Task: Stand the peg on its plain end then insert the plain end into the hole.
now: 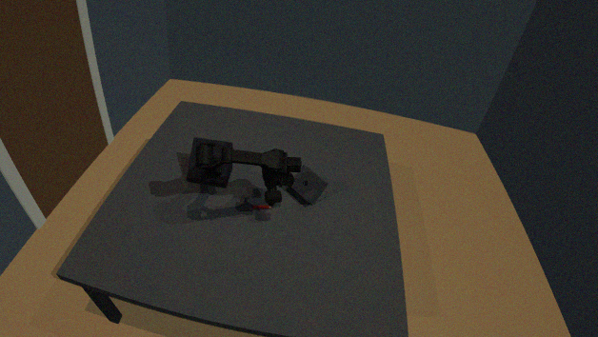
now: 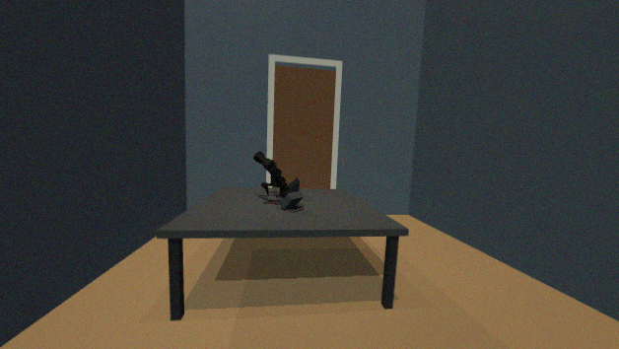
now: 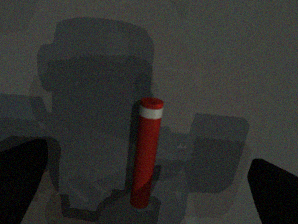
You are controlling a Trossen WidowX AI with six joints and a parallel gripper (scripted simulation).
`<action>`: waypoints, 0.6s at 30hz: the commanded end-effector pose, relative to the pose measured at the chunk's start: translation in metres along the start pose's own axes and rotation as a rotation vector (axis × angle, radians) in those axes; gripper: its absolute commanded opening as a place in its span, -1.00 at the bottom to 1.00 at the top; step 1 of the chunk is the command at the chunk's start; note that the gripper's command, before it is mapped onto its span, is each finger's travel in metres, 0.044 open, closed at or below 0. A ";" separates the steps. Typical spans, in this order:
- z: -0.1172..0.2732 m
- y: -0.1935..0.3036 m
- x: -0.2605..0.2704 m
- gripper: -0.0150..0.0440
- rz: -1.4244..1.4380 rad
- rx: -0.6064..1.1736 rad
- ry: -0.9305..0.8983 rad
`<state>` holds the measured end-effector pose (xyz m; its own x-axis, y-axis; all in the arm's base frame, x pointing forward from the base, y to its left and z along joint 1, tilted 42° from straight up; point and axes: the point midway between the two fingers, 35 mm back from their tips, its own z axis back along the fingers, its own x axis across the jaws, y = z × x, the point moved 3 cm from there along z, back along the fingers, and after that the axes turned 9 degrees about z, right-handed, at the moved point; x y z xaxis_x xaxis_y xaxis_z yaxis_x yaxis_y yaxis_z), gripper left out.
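On a dark gray table [image 1: 305, 267] [image 2: 237, 223], a red peg [image 1: 261, 208] [image 2: 273, 201] [image 3: 145, 155] lies on its side. In the wrist view it looks like a smooth, slim cylinder with a white band [image 3: 150, 113] close to its upper end in that view; the lower end is plain red. The black hand [image 1: 272, 196] [image 2: 265, 188] [image 3: 152, 160] is above the peg, spread almost as wide as it goes, with nothing between its fingers. One dark fingertip appears at each side of the wrist view, and the peg shows in the space between them, touching neither. Shadows fall across the tabletop around the peg.

Near the peg in the top view stands the gray sloped panel [image 1: 314, 187] [image 2: 292, 198], with one small dark hole [image 1: 306, 183] in its face. The peg is outside the hole, on the tabletop. The black arm [image 1: 248, 157] [image 2: 276, 174] reaches out from its square base [image 1: 192, 177] on the same table. Behind the table, in the exterior view, a brown door [image 2: 305, 123] in a pale frame is set into a blue-gray wall [image 2: 227, 108].
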<state>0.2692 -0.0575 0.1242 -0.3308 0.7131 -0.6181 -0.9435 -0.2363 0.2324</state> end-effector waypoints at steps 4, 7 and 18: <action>-0.011 0.001 0.001 1.00 0.008 0.004 -0.005; -0.016 0.001 0.001 1.00 0.007 0.004 -0.004; -0.034 0.001 0.000 1.00 0.003 0.003 -0.001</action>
<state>0.2688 -0.0765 0.1041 -0.3265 0.7154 -0.6178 -0.9451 -0.2371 0.2249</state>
